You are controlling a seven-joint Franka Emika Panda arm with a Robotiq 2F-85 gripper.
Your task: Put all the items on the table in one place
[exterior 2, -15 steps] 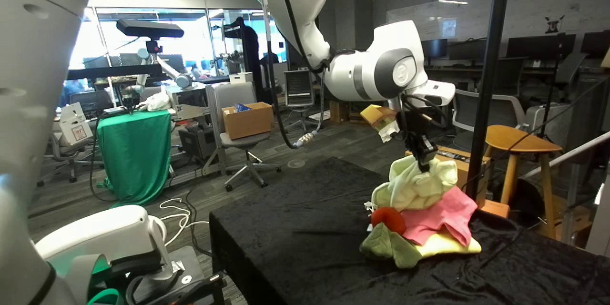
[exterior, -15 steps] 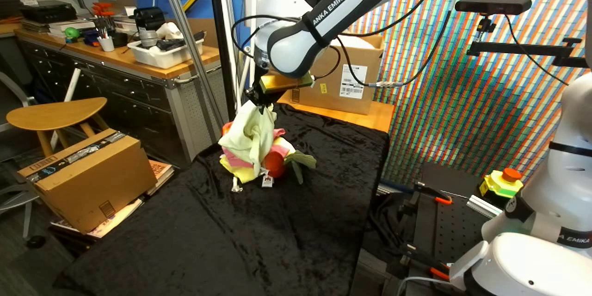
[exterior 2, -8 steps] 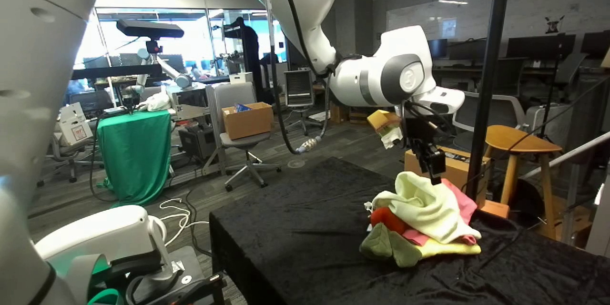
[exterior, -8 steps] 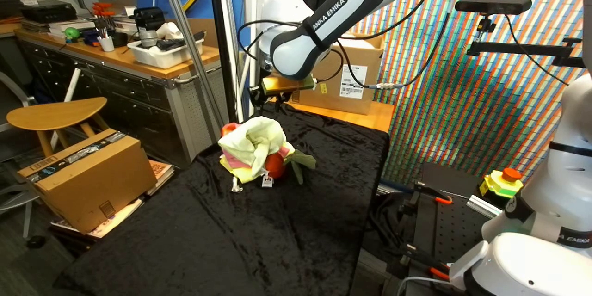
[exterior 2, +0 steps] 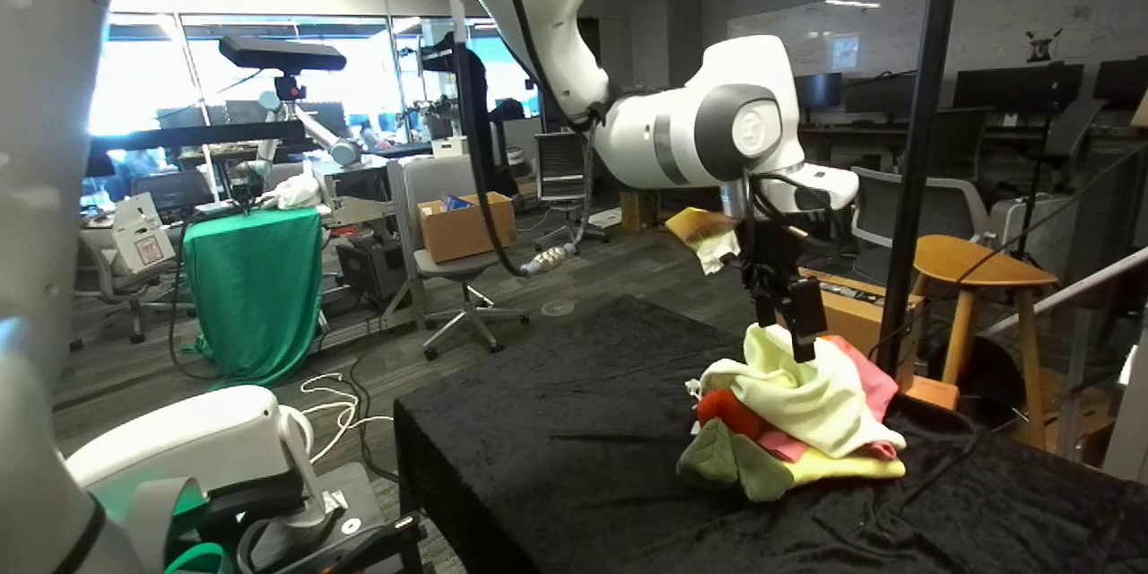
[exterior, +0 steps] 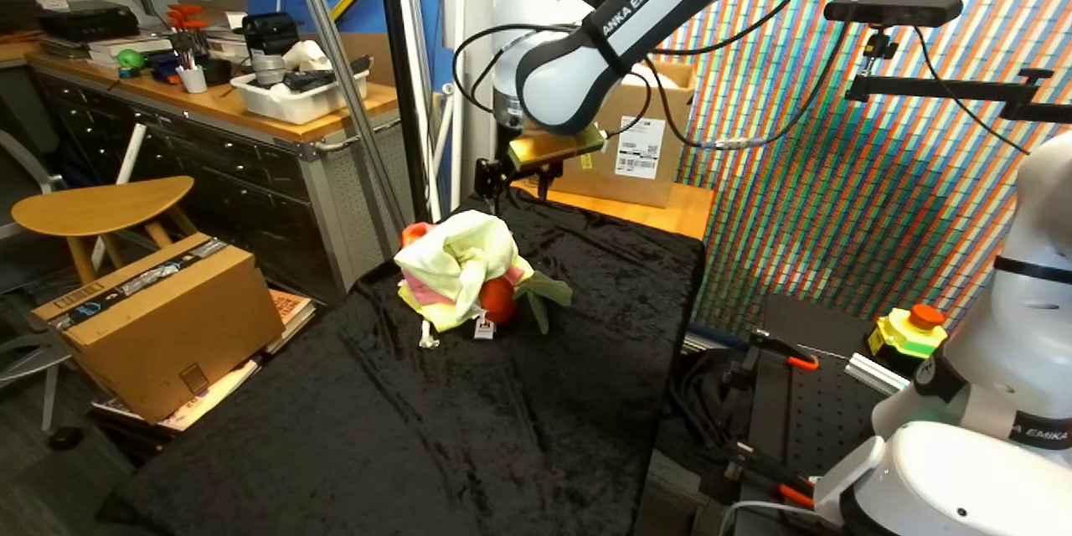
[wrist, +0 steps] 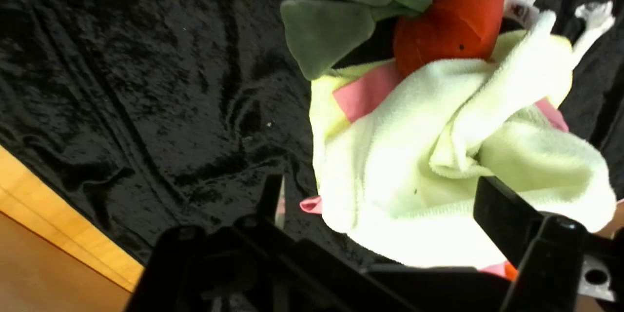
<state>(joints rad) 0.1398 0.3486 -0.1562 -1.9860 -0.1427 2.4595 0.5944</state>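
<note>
nearest, in the wrist view: the gripper (wrist: pixel 382 197), its two black fingers (wrist: pixel 504 214) spread well apart, one over the cream-white cloth (wrist: pixel 414 156), the other over the black-draped table (wrist: pixel 161 83); whether a fingertip brushes the cloth cannot be told. in both exterior views the gripper hangs close to the top of the pile (exterior 2: pixel 798 421), under the bent white arm (exterior 2: pixel 628 139). the cream-white cloth forms the top layer, crumpled and folded over itself. from beneath it stick out the pink cloth (wrist: pixel 368 90) and, lowest, the yellow cloth (wrist: pixel 325 102). a red toy (wrist: pixel 448 24) with green leaves (wrist: pixel 329 31) lies against the side of the pile, with a white label (wrist: pixel 521 7) just beside it. the knotted end of a white rope (wrist: pixel 592 24) protrudes near the label; the rest is hidden. an orange thing (exterior: pixel 413 233), mostly covered, shows at the pile's edge. all these items are gathered in this single pile near one edge of the table. farther off, in an exterior view: a cardboard box (exterior: pixel 607 184) on a wooden surface (exterior: pixel 691 213) just beyond the table's edge; on another side, a taped box (exterior: pixel 172 335), then a wooden stool (exterior: pixel 100 209), then a cluttered desk (exterior: pixel 219 107). well back, also in an exterior view: a green-draped table (exterior 2: pixel 256 305) and an office chair (exterior 2: pixel 439 175) bearing an open box (exterior 2: pixel 466 229).
</note>
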